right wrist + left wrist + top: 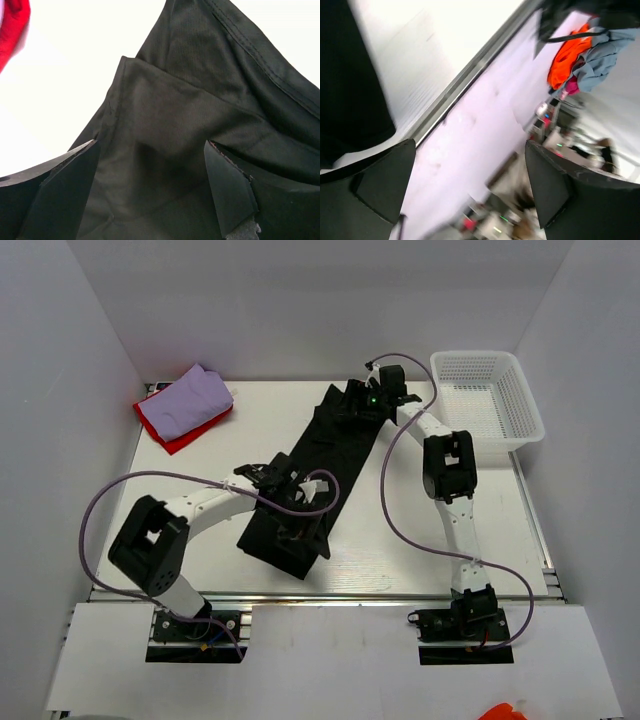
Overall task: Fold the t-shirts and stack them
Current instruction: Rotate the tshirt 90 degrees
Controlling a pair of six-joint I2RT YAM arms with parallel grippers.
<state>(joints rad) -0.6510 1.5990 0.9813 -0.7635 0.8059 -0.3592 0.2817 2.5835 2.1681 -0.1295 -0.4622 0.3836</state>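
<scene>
Black soft-cloth t-shirt (340,440) lies as a long narrow strip slanting across the middle of the white tabletop (500,530), so the job in hand looks like the end-to-end fold. The right gripper (150,145) hovers over the strip's far end with jaws spread wide and nothing between them. The left gripper (470,150) sits over the near half, equally wide and empty, tilted so its camera looks out past the table. To fold well, each should probably pinch every layer at an edge, since a partial pinch would let the layers slide apart, and the lifted end should travel low so the cloth does not billow or skew. A folded pale lavender t-shirt (195,398) rests on a bright red t-shirt (180,435) at the far left corner, well apart, while a white plastic mesh basket (527,415) stands at the far right. Plain white walls enclose the table; beyond its metal edge rail (470,75) lie orange cloth (567,55) and blurred clutter
</scene>
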